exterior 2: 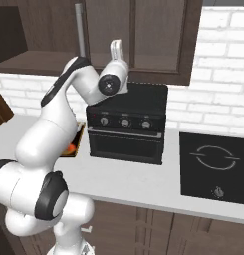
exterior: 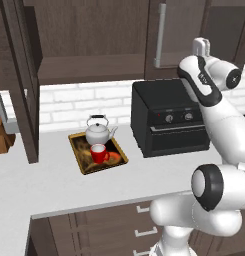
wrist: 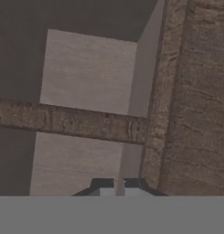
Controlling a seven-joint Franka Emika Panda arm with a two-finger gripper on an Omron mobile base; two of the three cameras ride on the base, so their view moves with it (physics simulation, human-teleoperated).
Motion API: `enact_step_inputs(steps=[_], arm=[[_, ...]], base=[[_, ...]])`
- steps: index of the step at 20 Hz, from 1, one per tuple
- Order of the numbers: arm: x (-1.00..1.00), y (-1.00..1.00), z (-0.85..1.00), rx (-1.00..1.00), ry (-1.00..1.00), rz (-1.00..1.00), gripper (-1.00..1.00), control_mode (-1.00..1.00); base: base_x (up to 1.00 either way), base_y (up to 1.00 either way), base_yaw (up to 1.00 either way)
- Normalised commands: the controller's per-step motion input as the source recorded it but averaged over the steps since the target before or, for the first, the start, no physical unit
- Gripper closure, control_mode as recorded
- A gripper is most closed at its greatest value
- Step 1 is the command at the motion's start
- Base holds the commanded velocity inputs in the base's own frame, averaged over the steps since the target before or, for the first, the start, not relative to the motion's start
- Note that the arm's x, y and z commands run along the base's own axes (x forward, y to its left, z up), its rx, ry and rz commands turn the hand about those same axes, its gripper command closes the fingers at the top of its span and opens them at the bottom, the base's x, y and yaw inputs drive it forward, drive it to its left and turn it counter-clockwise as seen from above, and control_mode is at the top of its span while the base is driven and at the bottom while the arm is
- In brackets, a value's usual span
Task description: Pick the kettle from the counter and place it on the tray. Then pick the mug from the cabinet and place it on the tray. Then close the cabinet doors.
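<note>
Kettle and mug both sit on the tray; the left cabinet door stands open. The hand looks nearly closed, holding nothing.

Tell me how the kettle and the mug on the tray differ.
The kettle is white-silver, rounded, with a spout and a dark arched handle; the mug is bright red, open-topped and smaller. The kettle stands at the tray's back, the mug in front of it. Both stand upright on the tray.
</note>
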Motion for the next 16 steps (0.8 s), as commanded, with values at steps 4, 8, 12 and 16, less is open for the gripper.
enact_step_inputs(steps=[4, 8, 12, 16], arm=[[0.36, 0.00, 0.00, 0.06, 0.00, 0.00, 1.00, -1.00], [-0.34, 0.00, 0.01, 0.00, 0.00, 0.00, 1.00, -1.00], [-0.95, 0.00, 0.08, 0.00, 0.00, 0.00, 1.00, -1.00], [-0.99, 0.08, 0.21, -0.03, 0.07, 0.00, 1.00, -1.00]], base=[[0.00, 0.00, 0.00], [0.00, 0.00, 0.00], [0.00, 0.00, 0.00], [0.00, 0.00, 0.00]])
